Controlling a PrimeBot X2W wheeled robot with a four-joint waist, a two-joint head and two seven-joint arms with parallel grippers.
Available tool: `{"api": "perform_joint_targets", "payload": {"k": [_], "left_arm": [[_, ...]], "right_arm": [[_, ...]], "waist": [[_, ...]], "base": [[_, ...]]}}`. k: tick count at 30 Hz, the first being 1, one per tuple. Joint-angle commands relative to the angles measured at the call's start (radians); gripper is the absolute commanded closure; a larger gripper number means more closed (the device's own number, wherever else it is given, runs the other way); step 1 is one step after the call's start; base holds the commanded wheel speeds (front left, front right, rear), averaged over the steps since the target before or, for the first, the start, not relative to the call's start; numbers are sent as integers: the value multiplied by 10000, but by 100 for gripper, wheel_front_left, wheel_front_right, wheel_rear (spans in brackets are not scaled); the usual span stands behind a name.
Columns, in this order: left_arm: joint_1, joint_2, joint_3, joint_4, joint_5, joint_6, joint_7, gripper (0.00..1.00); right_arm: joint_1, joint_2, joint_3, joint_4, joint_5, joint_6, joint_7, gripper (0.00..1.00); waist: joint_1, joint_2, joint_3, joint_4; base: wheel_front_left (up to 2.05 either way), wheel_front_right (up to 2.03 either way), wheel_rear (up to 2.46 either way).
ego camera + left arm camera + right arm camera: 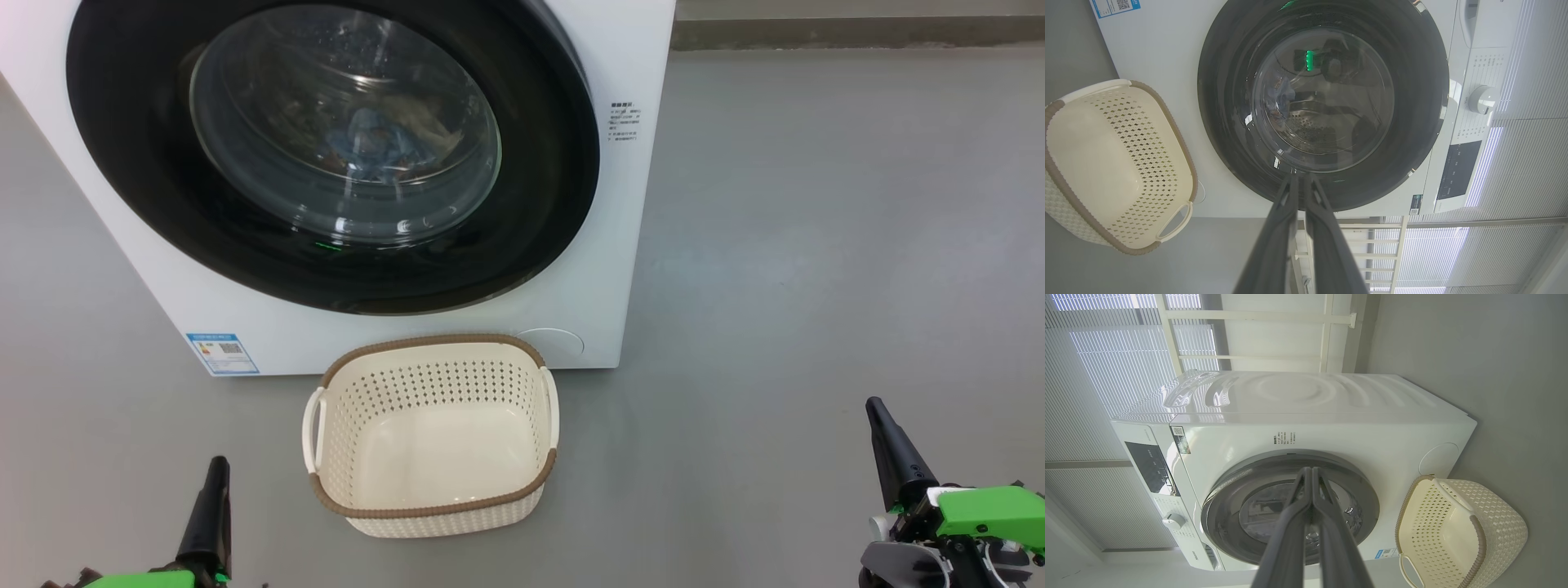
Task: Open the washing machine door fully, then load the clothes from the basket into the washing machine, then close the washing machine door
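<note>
Left gripper (216, 478): tapered dark fingers pressed together, holding nothing, low left. Washer (629, 245): boxy white shell. Door (122, 163): glossy black ring with a bulged clear glass bowl, sitting flush. Clothes (367, 147): blue and cream crumple in the drum behind the glass. Basket (433, 339): cream perforated plastic, brown woven rim, on the smooth grey floor (816, 245) just before the washer. Right gripper (878, 410): fingers together, holding nothing, far right.

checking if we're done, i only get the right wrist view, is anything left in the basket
observer: no, the head view looks straight down into the basket and its floor is bare.
operator: so the clothes are in the drum
observer: yes, the clothes show as blue fabric behind the glass of the washing machine door.
operator: where's the left hand
observer: the left hand sits low, left of the basket, fingers together, holding nothing.
</note>
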Motion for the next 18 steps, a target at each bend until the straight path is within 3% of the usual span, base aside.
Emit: {"api": "perform_joint_targets", "payload": {"k": [1,18], "left_arm": [[-432,89,268,-315,-80,6,61,100],[-432,89,267,-315,-81,6,61,100]], "right_arm": [[-522,-105,182,-270,-16,17,75,100],[-522,-103,181,-270,-17,17,77,100]], "waist": [[0,0,0,0],[0,0,0,0]], "base": [[0,0,0],[0,0,0]]}}
